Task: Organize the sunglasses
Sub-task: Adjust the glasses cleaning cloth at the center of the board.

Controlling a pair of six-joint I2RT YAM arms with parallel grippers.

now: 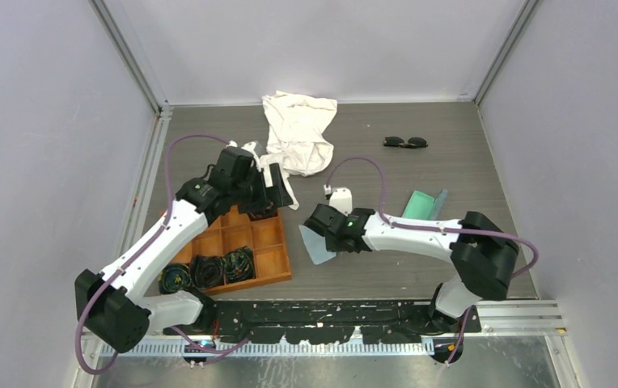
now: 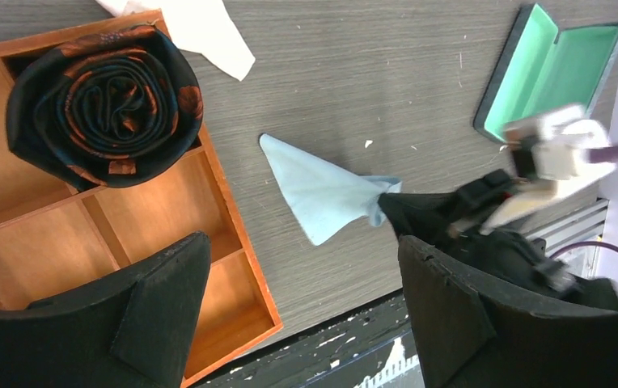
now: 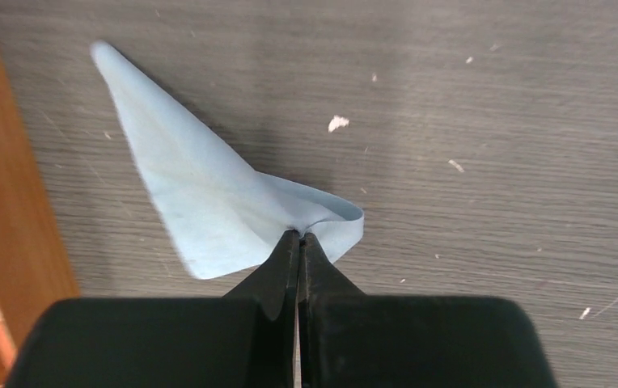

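The sunglasses (image 1: 405,142), black-framed with dark lenses, lie alone on the table at the back right, away from both arms. My right gripper (image 3: 299,236) is shut on the folded edge of a small light-blue cloth (image 3: 184,194), which spreads on the table beside the wooden tray (image 1: 277,271). The same cloth (image 2: 322,194) shows in the left wrist view, pinched by the right gripper (image 2: 387,206). My left gripper (image 2: 302,299) hangs open above the tray's right edge, holding nothing. The open glasses case (image 1: 425,204) with mint-green lining lies just behind the right arm.
A crumpled white cloth (image 1: 298,129) lies at the back centre. The tray's front compartments hold round black coiled bundles (image 1: 207,271); one bundle (image 2: 103,105) shows in the left wrist view. Walls enclose the table left, right and back.
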